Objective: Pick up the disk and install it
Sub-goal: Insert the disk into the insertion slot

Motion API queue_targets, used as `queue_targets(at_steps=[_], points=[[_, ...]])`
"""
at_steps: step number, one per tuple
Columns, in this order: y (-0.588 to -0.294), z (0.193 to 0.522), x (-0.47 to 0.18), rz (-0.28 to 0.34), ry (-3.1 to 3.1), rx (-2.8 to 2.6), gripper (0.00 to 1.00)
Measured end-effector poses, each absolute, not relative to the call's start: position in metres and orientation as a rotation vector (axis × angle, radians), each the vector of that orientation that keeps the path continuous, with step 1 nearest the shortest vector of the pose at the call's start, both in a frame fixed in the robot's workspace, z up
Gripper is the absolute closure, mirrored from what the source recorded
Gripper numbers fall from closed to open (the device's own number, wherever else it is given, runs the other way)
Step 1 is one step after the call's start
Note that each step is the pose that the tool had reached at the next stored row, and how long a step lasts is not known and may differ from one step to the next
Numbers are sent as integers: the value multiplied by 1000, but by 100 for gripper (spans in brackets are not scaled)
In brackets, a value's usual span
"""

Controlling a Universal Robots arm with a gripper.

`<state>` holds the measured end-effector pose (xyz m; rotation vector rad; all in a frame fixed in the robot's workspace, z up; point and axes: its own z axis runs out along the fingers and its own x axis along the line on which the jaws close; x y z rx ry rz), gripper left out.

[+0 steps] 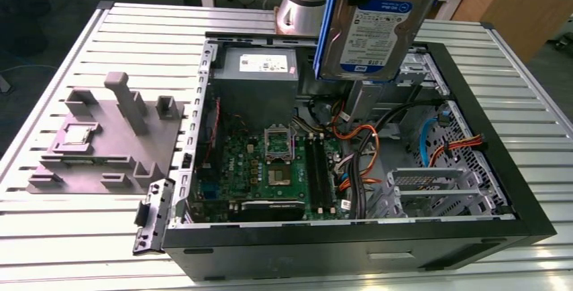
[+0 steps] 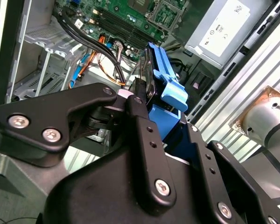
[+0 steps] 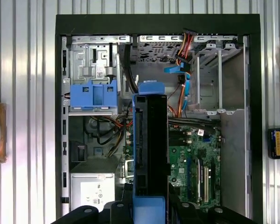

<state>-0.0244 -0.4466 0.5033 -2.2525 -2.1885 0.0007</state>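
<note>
Second wrist view: the black two-fingered gripper [image 2: 130,95] is closed tight on one end of the disk [image 2: 151,70], a flat silver-grey hard drive in a blue plastic carrier frame. The dark fingers [image 2: 140,109] press against its faces and the blue frame sticks out just past them.

In the first wrist view the disk [image 3: 151,154] is seen edge-on, hanging over the inside of the open black computer case [image 3: 154,21]. A bare blue plastic bracket [image 3: 93,95] sits in a metal bay of the case, apart from the drive.

In the exterior view the disk [image 1: 376,29] hangs upright in the upper part of the frame, toward the exterior view's right, with its white-and-blue label facing the camera. It is clear of the case [image 1: 358,244], above the back half. Just behind it rises the silver robot arm [image 1: 300,3].

Below, in the middle of the frame, lie the green motherboard [image 1: 268,163], the grey power supply box [image 1: 257,66] and a bundle of orange cables [image 1: 367,137]. A metal drive cage [image 1: 439,184] sits low in the case at the exterior view's right.

On the exterior view's left, a grey plastic fixture [image 1: 107,137] stands on the slatted metal table [image 1: 90,237] beside the case.
</note>
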Motion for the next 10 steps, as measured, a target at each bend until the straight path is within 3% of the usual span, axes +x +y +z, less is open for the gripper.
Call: queue_targets(at_steps=[10], points=[[-448, 503, -24, 1, -2189, -2253, 63]])
